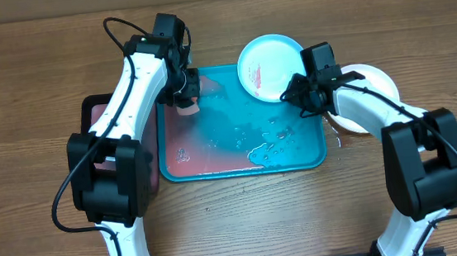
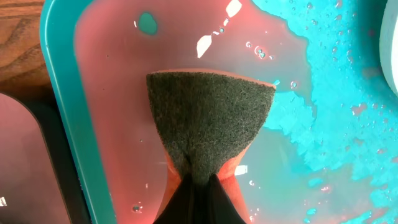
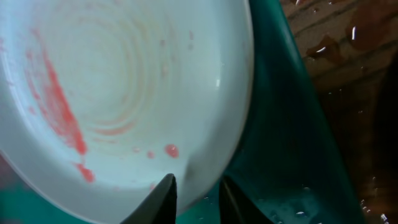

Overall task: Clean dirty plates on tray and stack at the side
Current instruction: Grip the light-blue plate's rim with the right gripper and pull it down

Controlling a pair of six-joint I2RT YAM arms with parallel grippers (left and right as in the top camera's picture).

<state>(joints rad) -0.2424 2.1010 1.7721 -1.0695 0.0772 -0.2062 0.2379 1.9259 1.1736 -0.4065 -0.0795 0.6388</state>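
**Plates: one at the tray's far right corner, one on the tabletop**

A blue-rimmed plate sits over the far right corner of the teal tray, overhanging its far rim. A long red smear and a few red spots mark its pale centre. The right pincer is at the plate's near right edge, with one finger over the inner face and the other outside the rim. Both fingers are close to the rim, but whether they actually press on it cannot be told.

A white plate lies on the wooden tabletop just right of the tray, partly hidden under the right arm.

The left pincer is clenched on an orange sponge, with the dark scouring face towards the wrist camera. The sponge hangs over the far left part of the tray. Pink water covers the left side of the tray's base there, while the right side shows bare teal with scattered droplets and a small puddle.

A dark tray lies just left of the teal one, mostly under the left arm.
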